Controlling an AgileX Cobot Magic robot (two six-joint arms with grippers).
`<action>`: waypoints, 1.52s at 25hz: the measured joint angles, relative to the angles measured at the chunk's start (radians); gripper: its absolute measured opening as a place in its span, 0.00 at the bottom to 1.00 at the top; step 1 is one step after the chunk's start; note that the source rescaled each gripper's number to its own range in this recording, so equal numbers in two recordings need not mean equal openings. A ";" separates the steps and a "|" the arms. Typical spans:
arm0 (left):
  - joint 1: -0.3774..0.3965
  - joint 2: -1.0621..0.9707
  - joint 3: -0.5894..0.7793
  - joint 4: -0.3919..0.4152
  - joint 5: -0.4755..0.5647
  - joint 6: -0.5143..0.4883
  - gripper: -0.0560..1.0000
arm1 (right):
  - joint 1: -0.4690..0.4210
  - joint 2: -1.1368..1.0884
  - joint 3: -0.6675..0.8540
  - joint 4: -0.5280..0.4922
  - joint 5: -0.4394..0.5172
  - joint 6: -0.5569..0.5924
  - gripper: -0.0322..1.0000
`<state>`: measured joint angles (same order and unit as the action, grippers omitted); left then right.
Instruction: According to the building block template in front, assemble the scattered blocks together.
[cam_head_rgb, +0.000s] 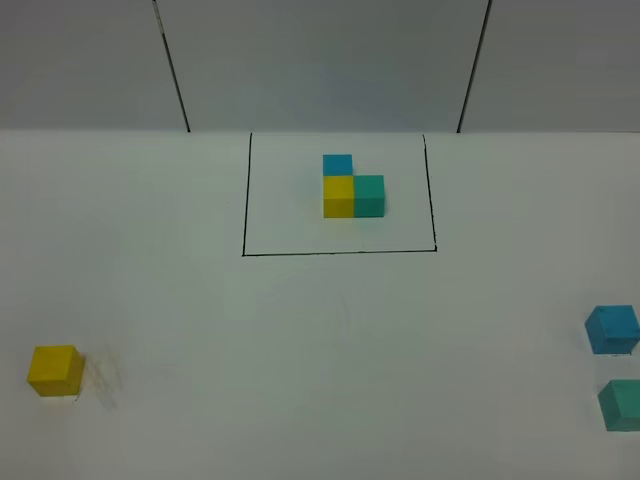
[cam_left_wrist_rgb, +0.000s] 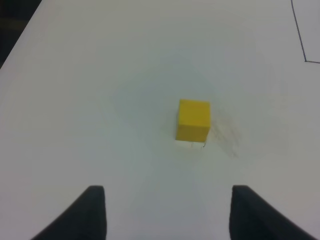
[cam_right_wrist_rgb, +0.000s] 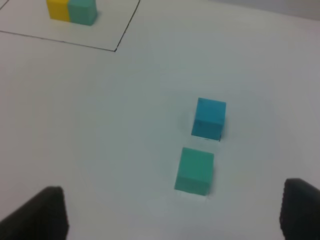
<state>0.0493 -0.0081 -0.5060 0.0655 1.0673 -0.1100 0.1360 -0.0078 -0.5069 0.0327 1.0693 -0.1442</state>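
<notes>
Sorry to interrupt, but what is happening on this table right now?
Nothing is held yet. The left gripper is open, facing the loose yellow cube; the right gripper is open, facing the loose blue cube and teal-green cube, which lie near each other without touching. The framed template of three joined cubes sits at the back.

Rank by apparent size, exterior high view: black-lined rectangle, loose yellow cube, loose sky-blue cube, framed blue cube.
1. Black-lined rectangle
2. Loose matte yellow cube and loose matte sky-blue cube: alike, unranked
3. Framed blue cube, though farther from camera
</notes>
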 joint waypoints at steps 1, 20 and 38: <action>0.000 0.000 0.000 0.000 0.000 0.000 0.30 | 0.000 0.000 0.000 0.000 0.000 0.000 0.74; 0.000 0.000 0.000 0.000 0.000 0.000 0.30 | 0.000 0.000 0.000 0.000 0.000 0.000 0.74; 0.000 0.702 -0.085 -0.026 -0.205 -0.012 0.93 | 0.000 0.000 0.000 0.000 0.000 0.000 0.74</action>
<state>0.0493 0.6943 -0.5908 0.0393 0.8622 -0.1220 0.1360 -0.0078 -0.5069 0.0327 1.0693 -0.1442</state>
